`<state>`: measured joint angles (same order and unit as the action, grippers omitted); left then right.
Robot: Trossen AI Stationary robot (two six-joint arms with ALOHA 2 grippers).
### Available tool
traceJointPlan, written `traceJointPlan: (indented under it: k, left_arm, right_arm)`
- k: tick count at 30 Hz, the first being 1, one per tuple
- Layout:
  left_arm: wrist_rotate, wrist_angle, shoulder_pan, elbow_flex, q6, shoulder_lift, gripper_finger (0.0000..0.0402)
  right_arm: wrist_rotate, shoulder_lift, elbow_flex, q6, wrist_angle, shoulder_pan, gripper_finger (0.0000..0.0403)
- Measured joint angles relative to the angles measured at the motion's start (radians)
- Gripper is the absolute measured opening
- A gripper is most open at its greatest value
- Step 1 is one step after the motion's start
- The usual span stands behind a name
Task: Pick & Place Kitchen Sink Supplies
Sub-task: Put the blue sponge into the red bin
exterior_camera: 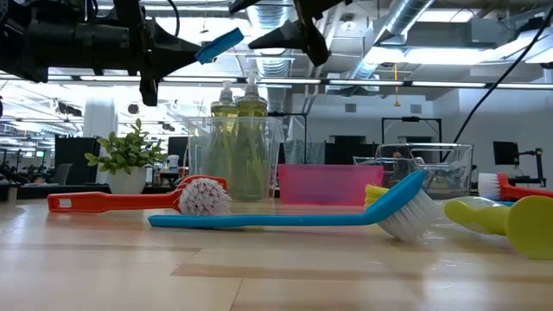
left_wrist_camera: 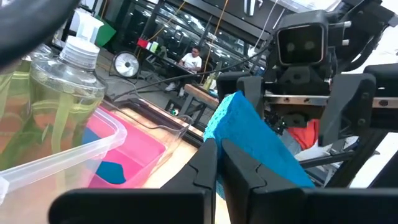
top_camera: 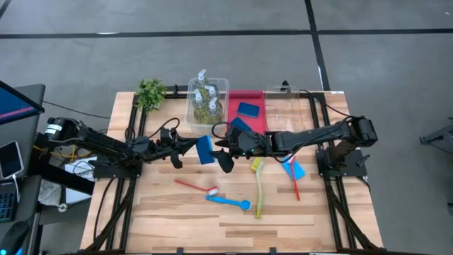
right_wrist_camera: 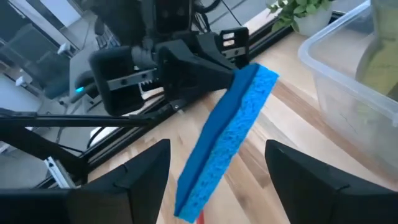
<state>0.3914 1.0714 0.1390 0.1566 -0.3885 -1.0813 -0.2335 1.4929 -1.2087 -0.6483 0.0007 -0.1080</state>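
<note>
My left gripper [top_camera: 190, 146] is shut on a flat blue sponge [top_camera: 204, 149], held in the air over the middle of the table. My right gripper [top_camera: 221, 149] is open. Its fingers [right_wrist_camera: 146, 177] stand on either side of the sponge's free end [right_wrist_camera: 205, 180] without touching it. Soap bottles [top_camera: 204, 98] stand in a clear tub [top_camera: 224, 83]. Two more sponges [top_camera: 248, 108] lie in the red tray [top_camera: 244, 94]. A red brush [top_camera: 197, 186], a blue brush [top_camera: 228, 202] and a yellow-green brush [top_camera: 258, 190] lie on the table. My left gripper pinches the blue sponge between its two fingers [left_wrist_camera: 208, 165] at one corner. The fingers come in level from the table's left. The sponge is lifted clear of the table, lies tilted and juts out toward the right gripper.
A leafy plant [top_camera: 151, 92] stands at the far left corner. A second clear tub [top_camera: 287, 106] sits right of the red tray. Another red brush [top_camera: 293, 180] and a blue sponge [top_camera: 297, 170] lie under the right arm. The near part of the table holds only brushes.
</note>
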Motion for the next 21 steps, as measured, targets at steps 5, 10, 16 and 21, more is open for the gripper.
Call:
traceJointPlan:
  k: [5,10,16,21]
  left_arm:
    - [0.0,0.0,0.0,0.0,0.0,0.0,0.0014]
    - [0.0,0.0,0.0,0.0,-0.001,0.0,0.0013]
    - [0.0,0.001,0.0,0.0,-0.033,0.0,0.0013]
    - [0.0,0.007,0.0,0.0,-0.097,0.0,0.0013]
  right_arm:
    - [0.0,0.002,0.0,0.0,-0.002,0.006,0.0255]
    - [-0.001,0.001,0.0,0.0,0.002,0.012,0.0255]
    - [-0.011,0.001,0.0,-0.007,-0.001,0.016,0.0255]
    - [-0.012,0.001,0.0,-0.007,0.0,0.019,0.0255]
